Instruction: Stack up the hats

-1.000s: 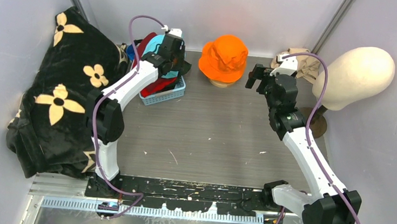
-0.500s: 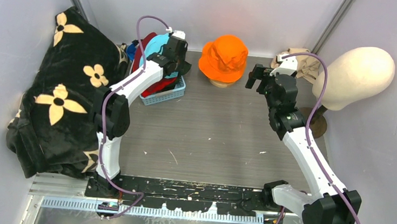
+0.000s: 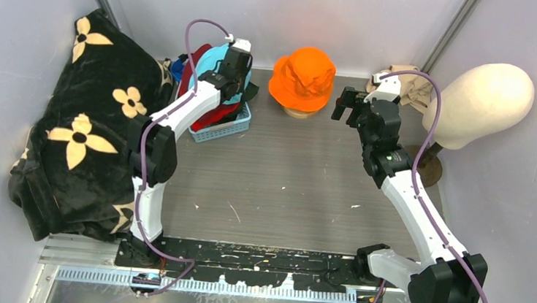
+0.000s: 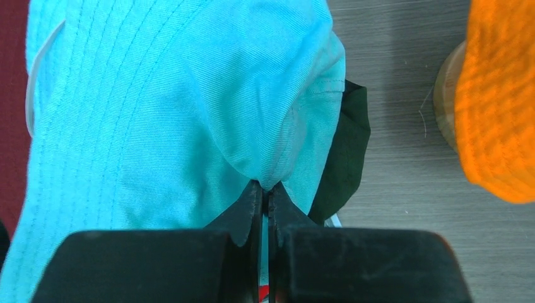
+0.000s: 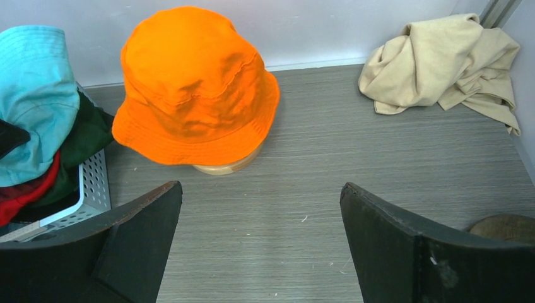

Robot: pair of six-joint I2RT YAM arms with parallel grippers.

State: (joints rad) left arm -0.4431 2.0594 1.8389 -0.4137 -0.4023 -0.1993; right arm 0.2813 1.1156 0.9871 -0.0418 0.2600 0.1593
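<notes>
A teal bucket hat (image 4: pixel 164 107) tops the pile of hats in a blue basket (image 3: pixel 225 129) at the back left. My left gripper (image 4: pixel 267 189) is shut on a pinched fold of its fabric. Under it lie a dark green cap (image 4: pixel 348 148) and a red hat (image 5: pixel 25 189). An orange bucket hat (image 5: pixel 192 82) sits on a low tan stand (image 5: pixel 228 166) at the back centre. My right gripper (image 5: pixel 260 196) hangs open just right of and in front of it, with nothing between its fingers.
A crumpled beige cloth (image 5: pixel 448 63) lies in the back right corner. A cream head form (image 3: pixel 486 101) on a stand rises at the right wall. A black flowered blanket (image 3: pixel 84 128) fills the left side. Walls close in on three sides.
My left gripper has closed, pinching the teal hat's fabric, after shifting slightly right over the basket. The right arm has stayed where it was, still open.
</notes>
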